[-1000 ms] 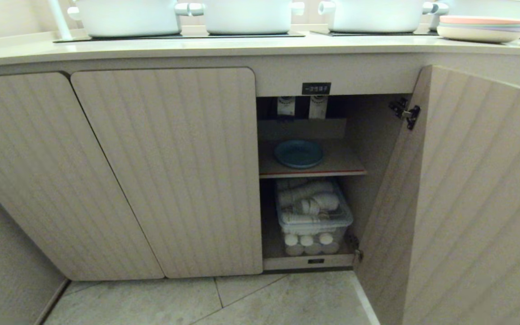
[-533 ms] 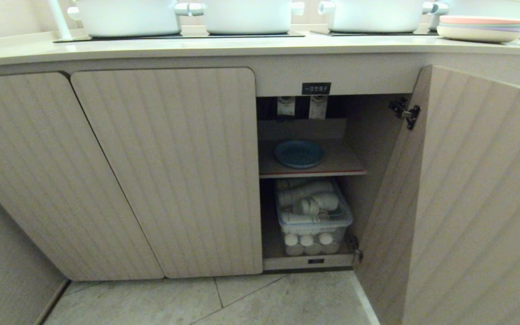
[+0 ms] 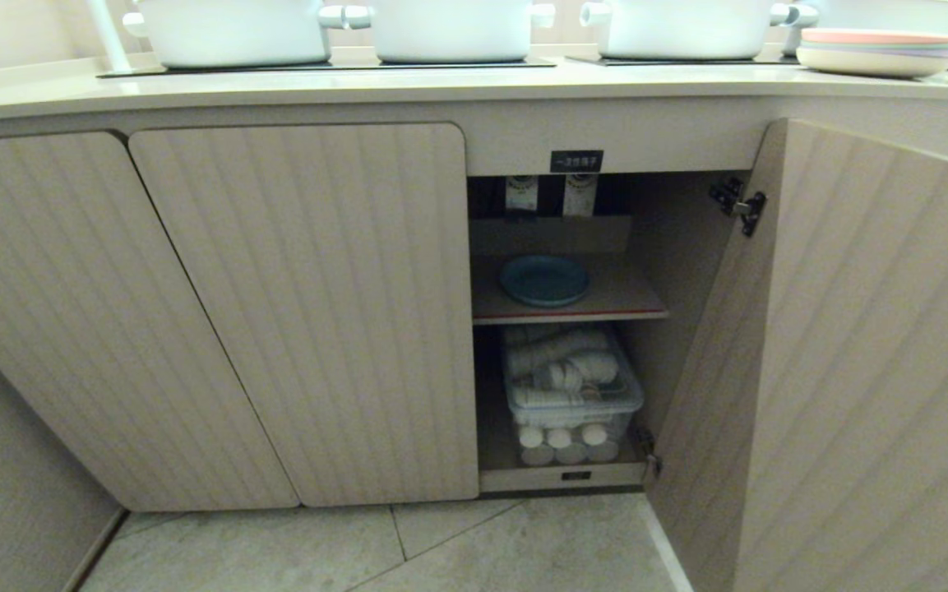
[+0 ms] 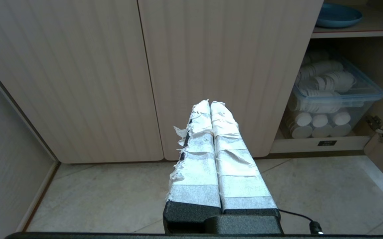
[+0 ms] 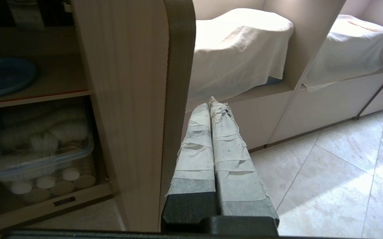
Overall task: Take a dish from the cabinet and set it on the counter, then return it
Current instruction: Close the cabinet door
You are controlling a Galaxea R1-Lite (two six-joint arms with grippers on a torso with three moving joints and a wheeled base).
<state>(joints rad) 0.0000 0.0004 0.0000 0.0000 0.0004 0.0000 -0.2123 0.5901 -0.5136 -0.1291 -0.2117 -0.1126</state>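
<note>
Taped white, the left hand [image 4: 210, 103] is sitting closed before shut doors. The blue dish [image 3: 545, 279] is lying on the open cabinet's [image 3: 852, 345] inner shelf [image 3: 621, 300]. The right hand [image 5: 211, 103] is pressing closed, empty, beside the door's edge.

soft even light; cabinet [image 3: 556, 247] interior shadowed; sunlit floor [image 5: 337, 172] patch, right wrist view; head view edges bowed.

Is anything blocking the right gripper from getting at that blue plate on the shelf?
Yes. In the right wrist view, the open cabinet door stands edge-on between the shut right gripper and the dish. The shelf itself is open at the front, with nothing before the plate.
</note>
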